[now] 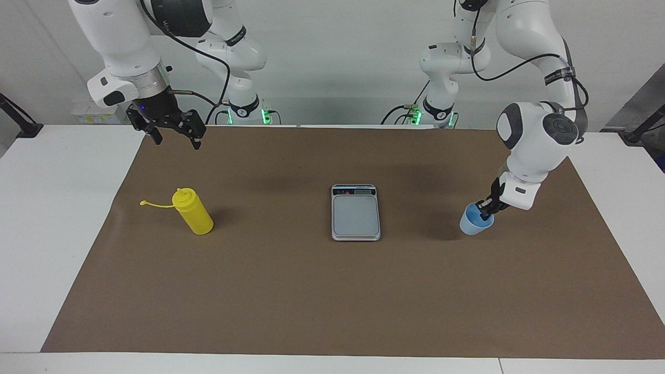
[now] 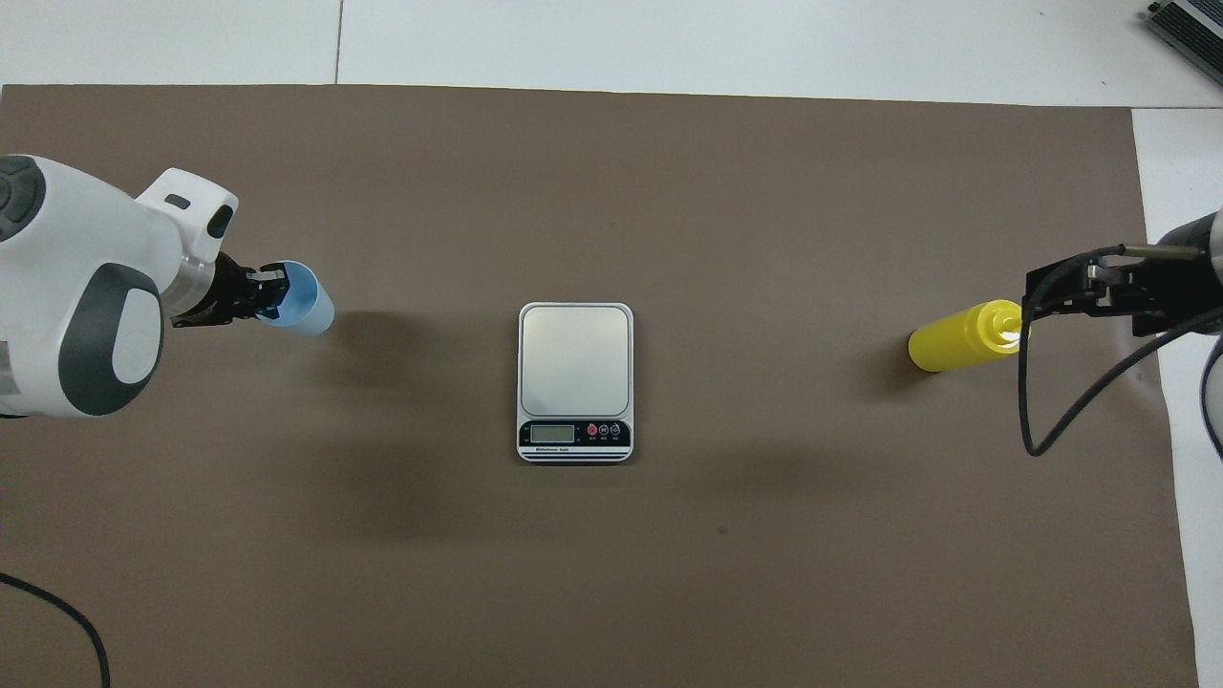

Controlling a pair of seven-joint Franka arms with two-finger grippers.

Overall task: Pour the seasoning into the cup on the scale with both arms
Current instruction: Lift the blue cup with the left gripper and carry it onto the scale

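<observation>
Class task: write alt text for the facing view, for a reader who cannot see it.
The left tool grips a blue cup by its rim, lifted over the brown mat beside a scale. The right tool hangs open above a yellow bottle.

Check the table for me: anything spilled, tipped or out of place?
Nothing spilled or damaged. The yellow bottle stands upright, its cap strap hanging open to one side. The cup is upright, gripped by the rim in the left end effector, short of the scale.

The yellow seasoning bottle (image 1: 193, 212) stands upright toward the right arm's end, strap trailing. The grey scale (image 1: 356, 212) lies mid-table. The light-blue cup (image 1: 474, 222), upright and seemingly lifted, hangs toward the left arm's end.
</observation>
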